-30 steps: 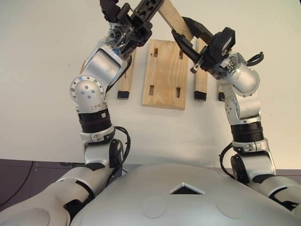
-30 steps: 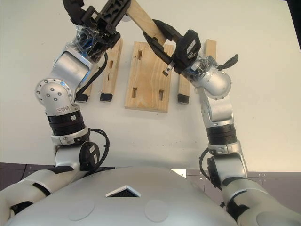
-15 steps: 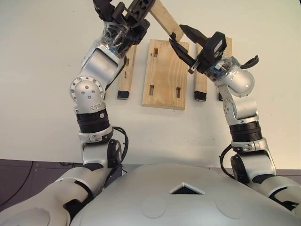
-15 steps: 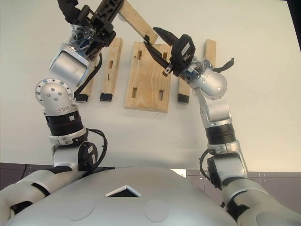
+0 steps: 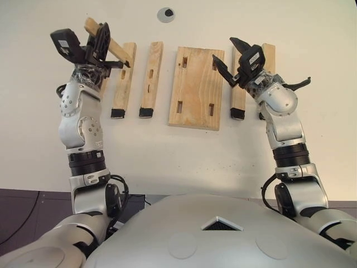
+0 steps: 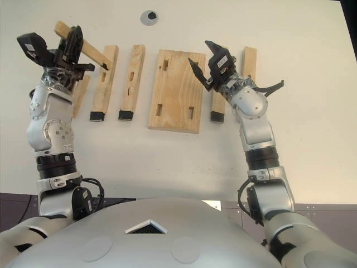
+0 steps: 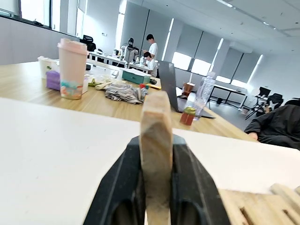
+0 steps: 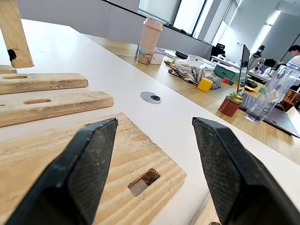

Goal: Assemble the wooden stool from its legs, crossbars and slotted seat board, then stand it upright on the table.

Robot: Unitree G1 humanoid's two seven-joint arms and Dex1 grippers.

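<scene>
1. Swung out to the left, the left arm has carried the crossbar away from over the board. The right gripper, at the bar's lower end a second ago, now stands well apart from it.
2. Eye views: the left gripper (image 5: 102, 44) is clamped on the tilted crossbar (image 5: 118, 53), raised over the far-left legs. The board (image 5: 195, 95) lies flat mid-table (image 5: 223, 162), with two legs (image 5: 150, 78) to its left and more to its right. The right gripper (image 5: 222, 48) has its fingers spread over the board's right edge, holding nothing.
3. Left wrist view: the crossbar (image 7: 156, 140) sits pinched between both black fingers (image 7: 124, 187).
4. Right wrist view: the fingers (image 8: 89, 168) stand wide apart above the board (image 8: 47, 187) and one of its slots (image 8: 143, 182). The legs (image 8: 51, 105) and a grey disc (image 8: 151, 97) lie beyond.
</scene>
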